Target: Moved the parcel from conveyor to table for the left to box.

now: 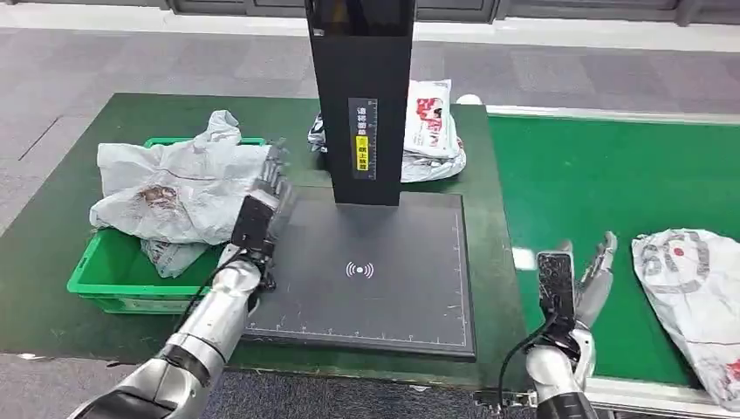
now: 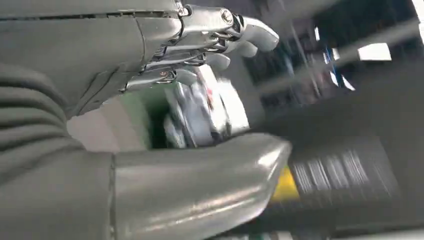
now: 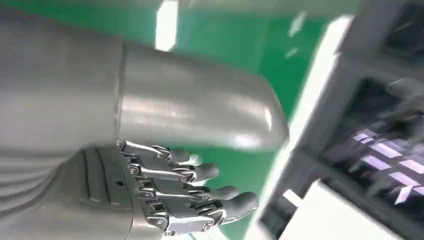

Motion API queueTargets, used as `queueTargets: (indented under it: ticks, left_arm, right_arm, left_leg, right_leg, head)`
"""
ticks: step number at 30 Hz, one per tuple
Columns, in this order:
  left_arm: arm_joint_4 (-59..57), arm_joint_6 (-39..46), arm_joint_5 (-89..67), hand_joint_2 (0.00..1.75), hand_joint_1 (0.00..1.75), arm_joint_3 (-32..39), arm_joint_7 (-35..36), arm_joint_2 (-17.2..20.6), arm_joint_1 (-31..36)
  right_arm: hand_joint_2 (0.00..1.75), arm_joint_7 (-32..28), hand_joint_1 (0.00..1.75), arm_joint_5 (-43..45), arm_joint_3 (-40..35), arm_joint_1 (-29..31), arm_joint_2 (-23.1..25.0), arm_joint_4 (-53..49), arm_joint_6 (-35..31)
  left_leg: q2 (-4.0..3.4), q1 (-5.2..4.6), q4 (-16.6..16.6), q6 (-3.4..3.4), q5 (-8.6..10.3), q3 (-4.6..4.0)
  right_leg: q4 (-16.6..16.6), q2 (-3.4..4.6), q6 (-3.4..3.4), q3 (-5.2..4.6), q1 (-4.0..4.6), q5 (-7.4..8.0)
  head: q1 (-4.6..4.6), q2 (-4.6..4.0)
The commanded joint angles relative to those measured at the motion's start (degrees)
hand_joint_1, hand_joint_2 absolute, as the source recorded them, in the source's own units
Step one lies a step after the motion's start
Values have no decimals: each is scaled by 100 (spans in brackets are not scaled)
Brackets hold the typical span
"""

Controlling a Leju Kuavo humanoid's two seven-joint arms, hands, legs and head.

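Parcel (image 1: 694, 301) on the green conveyor (image 1: 602, 188) lies just to the right of the right hand (image 1: 580, 275), long axis running away from the robot. That hand is spread and empty, much nearer than the left hand (image 1: 266, 196), also spread, beside the bin (image 1: 109, 279).

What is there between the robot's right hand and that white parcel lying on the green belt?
Nothing: in the head view, bare green conveyor separates the right hand from the parcel.
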State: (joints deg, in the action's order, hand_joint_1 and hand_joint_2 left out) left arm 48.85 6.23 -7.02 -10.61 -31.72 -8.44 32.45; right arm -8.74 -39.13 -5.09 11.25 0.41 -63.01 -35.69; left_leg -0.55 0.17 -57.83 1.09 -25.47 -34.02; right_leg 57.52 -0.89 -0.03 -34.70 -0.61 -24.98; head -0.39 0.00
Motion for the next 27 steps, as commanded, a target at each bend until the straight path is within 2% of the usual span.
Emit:
queueTargets:
  ticks: [1,5,8,14,16,18,21,24,27]
  left_arm:
    - [-90,-17,140,175,0,-1124,-25,-112,3]
    - [-89,-19,145,175,0,-1121,-24,-102,6]
    - [-111,-222,173,175,0,-1340,-40,-186,-17]
    - [-852,-464,122,175,0,-1787,18,-515,62]
    - [-1078,-436,190,175,0,-1752,-102,-609,63]
    - [-1383,-290,253,175,0,-1689,-154,-630,89]
    - [-1637,-62,288,175,0,-1577,-82,-521,105]
    - [-1811,30,399,175,0,-1408,12,-403,121]
    - [-1867,92,407,175,0,-1329,47,-295,50]
  right_arm:
    - [175,-20,0,-167,1042,353,-176,1268,-29]
    - [175,-17,0,-176,1040,356,-166,1260,-35]
    - [175,620,0,-834,1245,409,-263,1571,-277]
    - [175,2038,0,-3158,2258,467,-522,2248,-431]
    - [175,2214,0,-3513,2457,526,-629,2528,-431]
    - [175,3012,0,-4450,2327,747,-852,3319,-390]
    - [175,3801,0,-5087,2040,1057,-975,3887,192]
    - [175,4295,0,-5087,1466,1214,-1139,4168,613]
    - [175,4327,0,-5085,1296,1413,-1098,4294,782]
  left_leg:
    - [15,1,7,-4,1,10]
    - [-5,2,10,0,1,12]
    - [-2,2,6,-1,1,7]
    - [21,0,10,-8,4,12]
    - [25,0,12,-12,2,14]
    - [25,2,20,-21,-1,25]
    - [-4,-4,8,-24,-12,17]
    - [-19,-5,11,-26,-14,19]
    - [-23,-5,6,-26,-15,14]
  right_leg:
    - [-11,-6,2,17,0,-1]
    - [-9,11,-1,12,1,1]
    - [-3,6,0,5,1,-1]
    - [-12,-14,6,20,-2,-3]
    - [-15,-17,7,25,-7,-4]
    - [-27,-12,9,38,-12,-2]
    - [-12,11,20,19,-22,-3]
    - [-12,25,18,15,-23,1]
    - [-7,29,19,8,-23,1]
  head:
    - [2,0]
    - [2,0]
    - [0,0]
    - [2,0]
    - [2,0]
    - [2,0]
    - [2,0]
    - [2,0]
    - [2,0]
